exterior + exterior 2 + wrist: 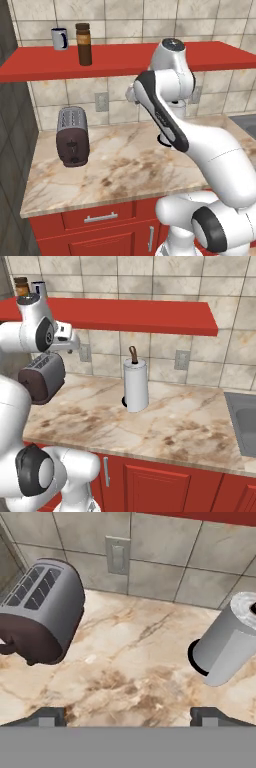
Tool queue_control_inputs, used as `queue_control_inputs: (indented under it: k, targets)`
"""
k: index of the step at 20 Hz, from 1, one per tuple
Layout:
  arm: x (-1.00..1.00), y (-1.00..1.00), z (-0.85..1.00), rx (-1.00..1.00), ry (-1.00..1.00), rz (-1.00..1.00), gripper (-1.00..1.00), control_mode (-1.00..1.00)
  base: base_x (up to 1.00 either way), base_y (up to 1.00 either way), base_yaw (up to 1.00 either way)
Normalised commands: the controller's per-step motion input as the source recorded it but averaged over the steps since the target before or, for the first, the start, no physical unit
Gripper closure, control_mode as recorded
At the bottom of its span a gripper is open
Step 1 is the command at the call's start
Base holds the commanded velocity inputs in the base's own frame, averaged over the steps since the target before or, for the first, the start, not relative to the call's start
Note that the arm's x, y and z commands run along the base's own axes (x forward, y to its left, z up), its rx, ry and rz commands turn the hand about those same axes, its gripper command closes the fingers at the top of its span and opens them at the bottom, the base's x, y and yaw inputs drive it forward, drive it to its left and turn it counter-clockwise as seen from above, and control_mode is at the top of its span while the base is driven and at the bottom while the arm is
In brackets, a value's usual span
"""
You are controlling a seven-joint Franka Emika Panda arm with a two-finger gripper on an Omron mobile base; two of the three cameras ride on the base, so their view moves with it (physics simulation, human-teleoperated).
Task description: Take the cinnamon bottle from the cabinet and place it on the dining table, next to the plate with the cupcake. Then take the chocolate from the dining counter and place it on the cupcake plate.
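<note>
The end effector hangs wide open and empty above the marble counter, touching nothing.

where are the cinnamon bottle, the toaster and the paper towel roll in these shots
cinnamon bottle (84, 46), left base view, middle of its brown body
toaster (72, 136), left base view, its dark front face
paper towel roll (136, 385), right base view, middle of the white roll

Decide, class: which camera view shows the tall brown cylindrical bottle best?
The left base view: the tall brown cylindrical bottle stands whole on the red shelf. In the right base view, the arm hides all but its cap.
</note>
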Motion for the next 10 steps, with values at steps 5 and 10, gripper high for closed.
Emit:
queue_control_inputs:
  k: [5, 10]
  targets:
    - [0.00, 0.73, 0.70, 0.01, -0.30, 0.14, -1.00, -1.00, 0.00, 0.00, 0.00]
    - [0.02, 0.71, 0.60, 0.01, -0.31, 0.15, -1.00, -1.00, 0.00, 0.00, 0.00]
